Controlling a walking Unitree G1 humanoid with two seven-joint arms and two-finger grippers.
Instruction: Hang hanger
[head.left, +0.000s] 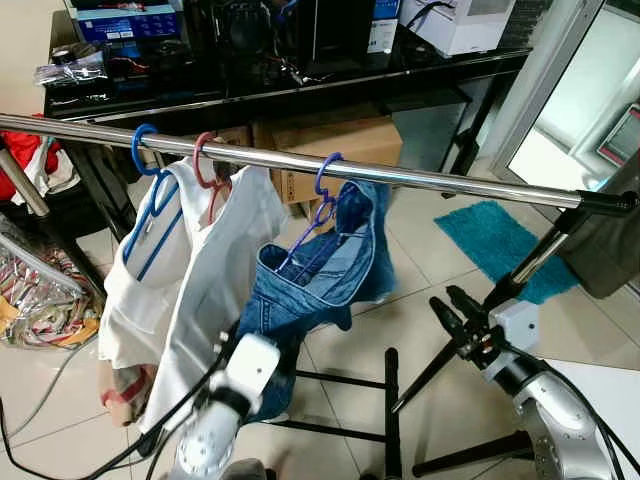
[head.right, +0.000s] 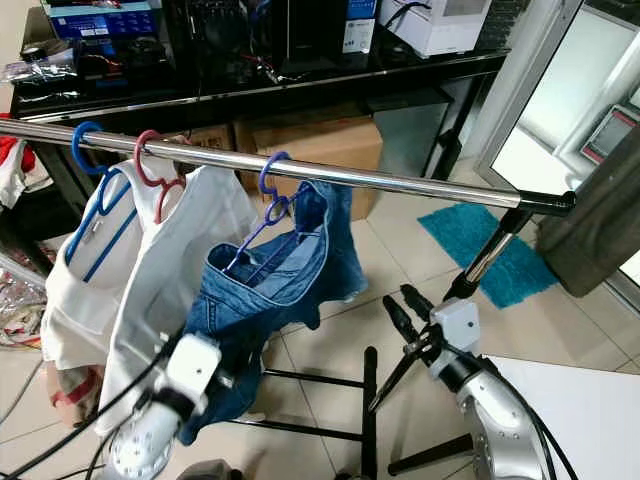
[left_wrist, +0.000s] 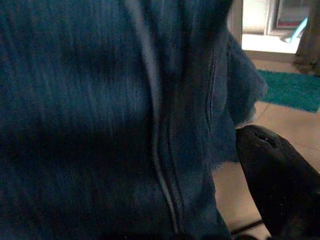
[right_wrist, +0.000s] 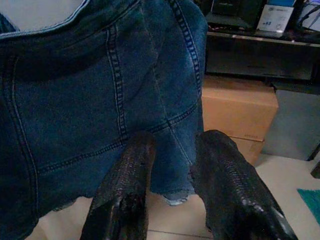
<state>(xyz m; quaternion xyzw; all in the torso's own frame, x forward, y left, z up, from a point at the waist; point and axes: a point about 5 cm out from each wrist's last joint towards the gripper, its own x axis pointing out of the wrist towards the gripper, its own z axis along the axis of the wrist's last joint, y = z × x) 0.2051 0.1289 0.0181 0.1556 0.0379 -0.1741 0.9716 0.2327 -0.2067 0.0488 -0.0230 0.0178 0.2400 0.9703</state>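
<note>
Left eye view puts the purple plastic hanger (head.left: 322, 205) with its hook over the long chrome rail (head.left: 420, 177), carrying a blue denim garment (head.left: 315, 285) that sags in a bunch below it. To its left hang a red hanger (head.left: 205, 160) and a blue hanger (head.left: 143, 150) bearing white shirts (head.left: 215, 270).

Near the bottom, the left pincer (left_wrist: 277, 185) sits hard against the denim; its camera sees cloth close up and one black finger, so I cannot tell whether it is open or closed. The right pincer (head.left: 458, 312) is lower right, apart from the garment, its fingers spread and empty.

Main risk, as I judge it: the denim looks lopsided on the hanger, so any pull from the left pincer, if a finger is snagged in the fabric, could drag the garment off or tip the hook off the rail. The rack's black legs (head.left: 392, 405) stand between both arms, and a careless swing could knock them. Far behind, the cluttered black worktop (head.left: 300, 75) and cardboard box (head.left: 340, 150) pose little hazard.
</note>
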